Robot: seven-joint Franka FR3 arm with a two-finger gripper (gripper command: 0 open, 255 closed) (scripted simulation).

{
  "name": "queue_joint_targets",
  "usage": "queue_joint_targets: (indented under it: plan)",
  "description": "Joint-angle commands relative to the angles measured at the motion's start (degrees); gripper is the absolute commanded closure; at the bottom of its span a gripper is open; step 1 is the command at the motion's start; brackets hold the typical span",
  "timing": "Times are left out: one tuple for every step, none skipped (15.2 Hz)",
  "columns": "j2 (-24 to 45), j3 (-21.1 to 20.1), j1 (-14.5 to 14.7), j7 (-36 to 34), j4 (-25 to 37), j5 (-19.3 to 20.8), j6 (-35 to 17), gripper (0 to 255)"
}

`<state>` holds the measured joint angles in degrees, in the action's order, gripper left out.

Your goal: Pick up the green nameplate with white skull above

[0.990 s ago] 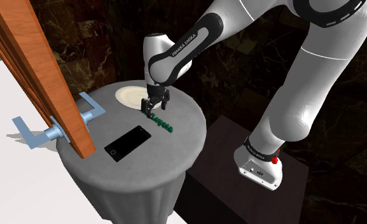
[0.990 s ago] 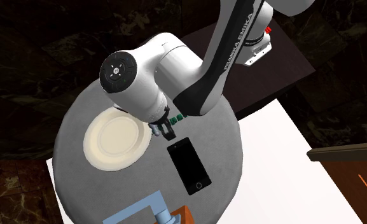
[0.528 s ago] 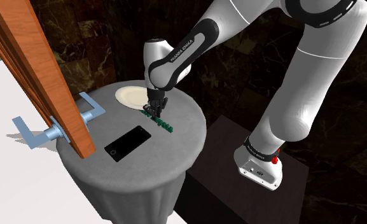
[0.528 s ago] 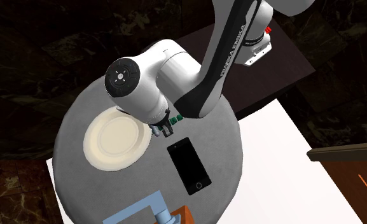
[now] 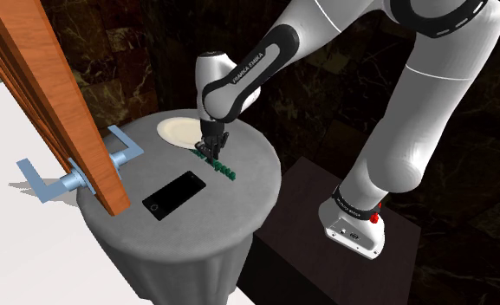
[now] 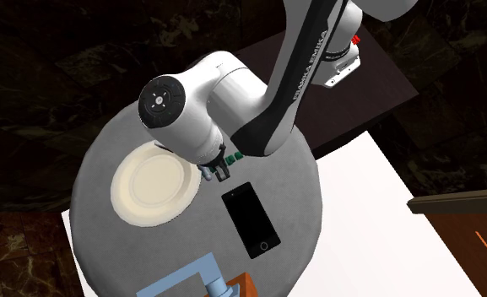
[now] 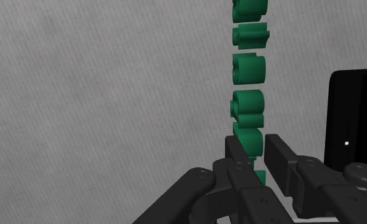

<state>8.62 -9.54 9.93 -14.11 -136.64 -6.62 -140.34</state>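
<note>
**Gripper pinched near the nameplate's middle, lift not yet made**

Shoulder view, read left to right, everything placed off the black phone [image 5: 173, 195].

- Far to the phone's left: a wooden door [image 5: 40, 95] with a pale blue handle [image 5: 44, 178] that overhangs the counter's [image 5: 256, 165] edge. It crowds that side, so any lift is better kept away from it.
- The phone lies flat near the middle of the round grey counter.
- Beyond the phone, near the far rim: a cream plate [image 5: 177, 132], with nothing on it.
- Just right of the phone: the green nameplate [image 5: 224, 168], a row of raised letters that looks to lie flat on the counter. I can't make out the white skull.
- Gripper [image 5: 210, 153]: down near the nameplate's middle, pointing straight at the counter.

Wrist view: the gripper [image 7: 255, 149] is drawn narrow, with its fingers [image 7: 278, 153] either side of a letter partway along the nameplate [image 7: 248, 70]. It reads to me as a clasp across the thin width. That is probably why it comes from above: the strip is too low to take from the side. The phone [image 7: 357, 114] sits close beside one finger.

You're holding near the middle, not an end, so expect neither end to droop or swing much. Rise straight and slow.
</note>
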Motion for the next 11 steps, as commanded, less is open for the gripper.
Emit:
queue_joint_targets:
  plan:
    - [-1.0, 0.0, 0.0, 0.0, 0.1, -0.1, 1.1, 255]
    - [-1.7, -0.1, 0.0, -0.1, 0.3, -0.2, 1.9, 255]
    - [-2.3, -0.1, -0.1, -0.1, 0.4, -0.2, 2.6, 255]
    - [-2.9, -0.1, -0.1, -0.1, 0.5, -0.3, 3.4, 255]
    - [-3.6, -0.1, -0.1, -0.1, 0.7, -0.3, 4.2, 255]
    - [-4.2, -0.1, -0.1, -0.1, 0.8, -0.4, 5.0, 255]
    - [-4.8, -0.1, -0.1, -0.1, 1.0, -0.4, 5.7, 255]
    - [-5.4, -0.1, -0.2, -0.1, 1.2, -0.5, 6.5, 255]
    - [-6.0, -0.1, -0.2, -0.1, 1.4, -0.5, 7.3, 255]
    - [-6.6, -0.1, -0.2, -0.2, 1.6, -0.5, 8.1, 255]
    - [-7.1, -0.1, -0.2, -0.2, 1.8, -0.6, 8.9, 255]
